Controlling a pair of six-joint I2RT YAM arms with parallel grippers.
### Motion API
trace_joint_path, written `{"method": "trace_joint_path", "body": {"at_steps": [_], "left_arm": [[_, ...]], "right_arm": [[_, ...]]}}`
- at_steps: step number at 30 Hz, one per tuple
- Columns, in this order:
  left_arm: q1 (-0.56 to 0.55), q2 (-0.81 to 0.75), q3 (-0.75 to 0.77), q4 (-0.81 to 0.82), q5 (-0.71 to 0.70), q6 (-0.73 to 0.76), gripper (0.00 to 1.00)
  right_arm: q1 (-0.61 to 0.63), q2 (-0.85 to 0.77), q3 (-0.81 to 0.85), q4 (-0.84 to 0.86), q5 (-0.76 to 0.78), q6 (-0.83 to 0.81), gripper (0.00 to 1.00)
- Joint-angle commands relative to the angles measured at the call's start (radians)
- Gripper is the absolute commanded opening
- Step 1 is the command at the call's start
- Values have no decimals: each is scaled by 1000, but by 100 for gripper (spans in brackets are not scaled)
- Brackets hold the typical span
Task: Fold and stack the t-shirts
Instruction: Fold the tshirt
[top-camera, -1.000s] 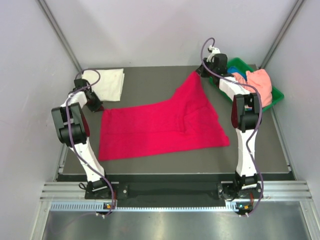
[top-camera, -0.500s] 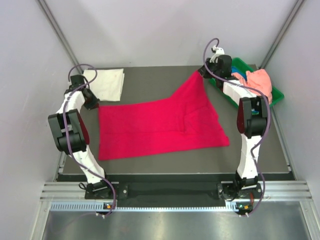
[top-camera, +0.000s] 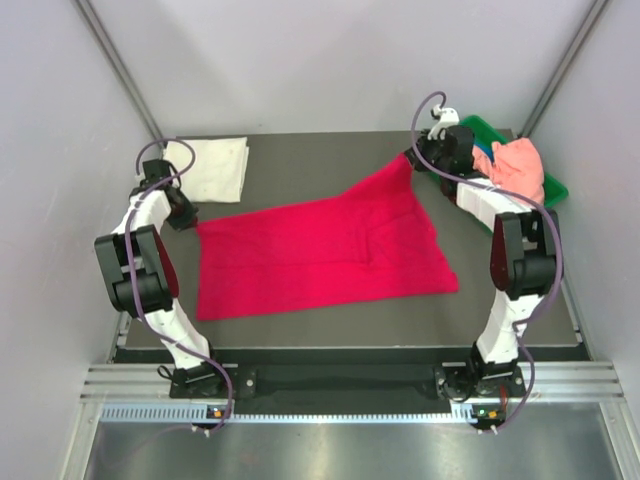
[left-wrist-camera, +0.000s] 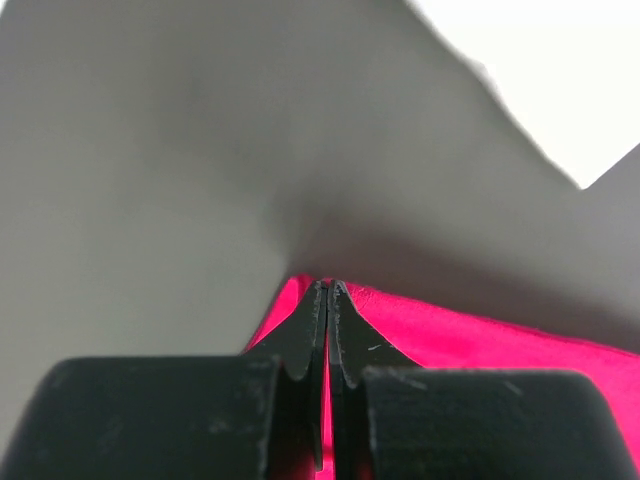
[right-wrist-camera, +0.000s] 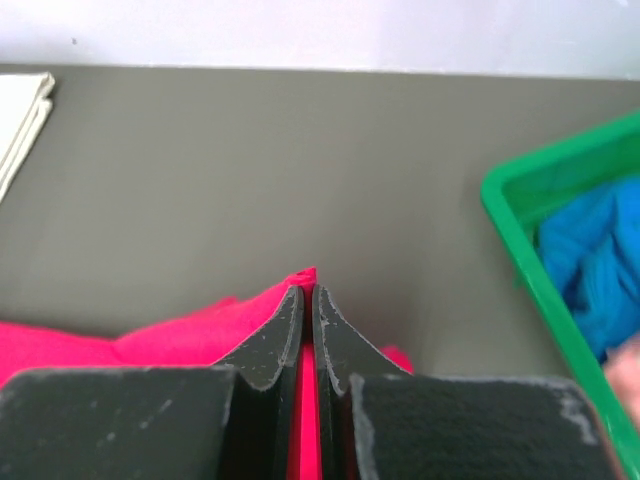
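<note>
Spanning left tool (left-wrist-camera: 327, 292), right tool (right-wrist-camera: 308, 296): crimson t-shirt (top-camera: 320, 250)

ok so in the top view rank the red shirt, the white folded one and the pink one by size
1. red shirt, by far the largest.
2-3. white folded shirt and pink shirt look about alike. The pink one is bunched and partly hidden, so those two stay unranked.
</note>
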Motion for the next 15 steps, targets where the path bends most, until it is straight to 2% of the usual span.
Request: {"method": "trace_joint_path", "body": {"at_steps": [1, 2, 10, 15], "left_arm": [[1, -68, -33, 3, -20, -11, 0], [1, -76, -43, 5, -27, -14, 0], [1, -110, -89, -32, -64, -13, 0], [1, -127, -110, -56, -136, -22, 0]], "right_arm": [[-1, -145, -101, 108, 28, -32, 0], [-1, -162, -157, 120, 34, -29, 0], [-4, -305, -277, 100, 40, 6, 0], [-2, -396, -399, 86, 76, 32, 0]]}}
